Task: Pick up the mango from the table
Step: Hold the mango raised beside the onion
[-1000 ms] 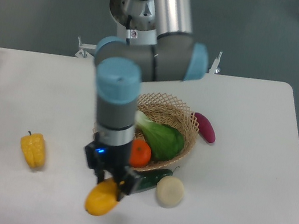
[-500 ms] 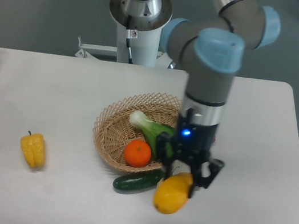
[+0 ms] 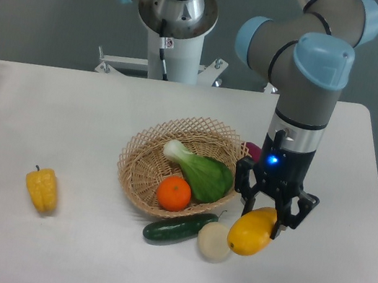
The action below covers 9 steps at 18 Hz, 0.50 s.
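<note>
Inside basket [image 3: 142, 165]: orange [image 3: 174, 193], bok choy [image 3: 201, 170].

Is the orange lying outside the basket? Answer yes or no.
No, the orange sits inside the basket, beside the bok choy.

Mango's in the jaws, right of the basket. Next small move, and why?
Probably a short straight lift. The gripper is shut on the mango, which hangs low over the table, close beside the pale round vegetable and near the basket. Rising first should clear both before any sideways travel. Whether the mango is fully clear of the table is hard to tell.
</note>
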{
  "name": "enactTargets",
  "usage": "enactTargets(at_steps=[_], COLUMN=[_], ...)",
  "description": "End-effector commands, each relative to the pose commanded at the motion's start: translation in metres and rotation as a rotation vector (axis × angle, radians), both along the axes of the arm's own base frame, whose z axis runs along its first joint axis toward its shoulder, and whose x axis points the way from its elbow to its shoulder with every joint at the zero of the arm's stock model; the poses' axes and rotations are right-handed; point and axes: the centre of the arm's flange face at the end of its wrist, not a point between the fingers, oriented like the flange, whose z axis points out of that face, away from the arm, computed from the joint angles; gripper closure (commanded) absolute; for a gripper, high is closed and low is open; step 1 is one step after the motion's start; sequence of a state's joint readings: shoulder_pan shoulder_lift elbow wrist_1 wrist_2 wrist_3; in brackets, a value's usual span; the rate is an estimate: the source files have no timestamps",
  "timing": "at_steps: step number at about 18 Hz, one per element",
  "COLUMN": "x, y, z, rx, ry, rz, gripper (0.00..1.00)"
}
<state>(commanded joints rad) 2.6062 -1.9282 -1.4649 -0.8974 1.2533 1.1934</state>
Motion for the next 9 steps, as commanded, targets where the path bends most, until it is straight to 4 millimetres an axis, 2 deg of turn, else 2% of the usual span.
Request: enactTargets(at_steps=[9], x=[0.0053], y=[-0.0092], z=[-0.0037], rx=[-0.001], ry=[-0.015], rz=[0.006], gripper=[0.86])
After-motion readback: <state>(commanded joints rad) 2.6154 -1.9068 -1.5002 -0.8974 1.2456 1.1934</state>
